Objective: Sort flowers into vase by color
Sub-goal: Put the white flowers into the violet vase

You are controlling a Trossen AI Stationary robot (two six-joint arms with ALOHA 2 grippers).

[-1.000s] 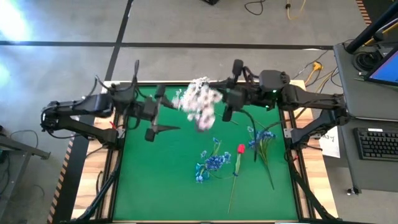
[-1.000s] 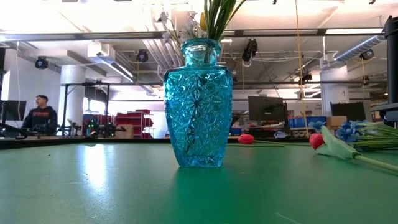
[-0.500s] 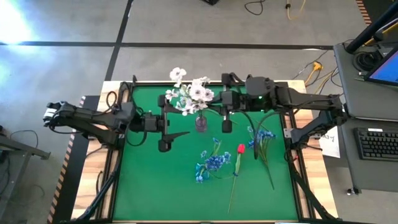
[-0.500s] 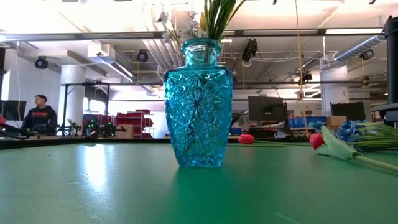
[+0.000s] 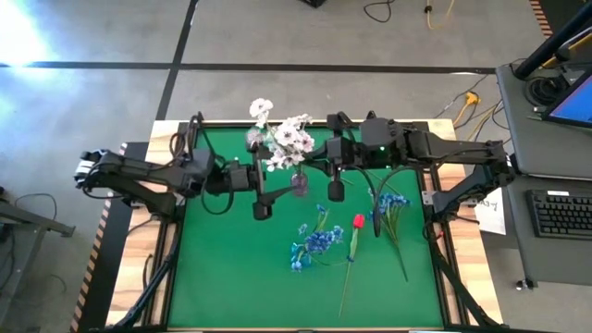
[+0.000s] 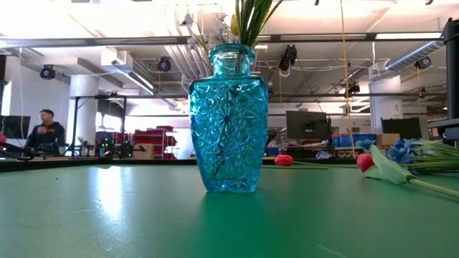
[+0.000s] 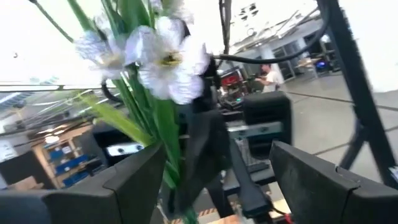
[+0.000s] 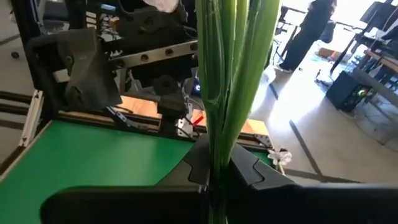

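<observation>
High view: the blue glass vase point(image 5: 300, 183) stands near the far middle of the green table point(image 5: 213, 277), with the white flowers point(image 5: 282, 141) held in the air above it. The right gripper point(image 5: 335, 173) sits just beside the vase on its right, fingers clamped on the bunch's stems. The left gripper point(image 5: 262, 194) is just to the vase's left, fingers spread wide and holding nothing. Still lying flat nearer the front are a blue bloom cluster point(image 5: 316, 242), a red tulip point(image 5: 357, 222) and a second blue flower point(image 5: 388, 201), stems running roughly front to back; they look nearer the right arm.

Low view: the vase point(image 6: 229, 120) stands upright, green stems point(image 6: 251, 21) running straight up out of its mouth; neither gripper shows. A red tulip bud point(image 6: 366, 162) lies on the mat to its right.

Left wrist view: a white blossom point(image 7: 168, 62) and its stems stand between the wide-apart fingers point(image 7: 134, 180), untouched.

Right wrist view: the upright stems point(image 8: 233, 74) are pinched between the closed fingers point(image 8: 249, 171), long axis vertical.
</observation>
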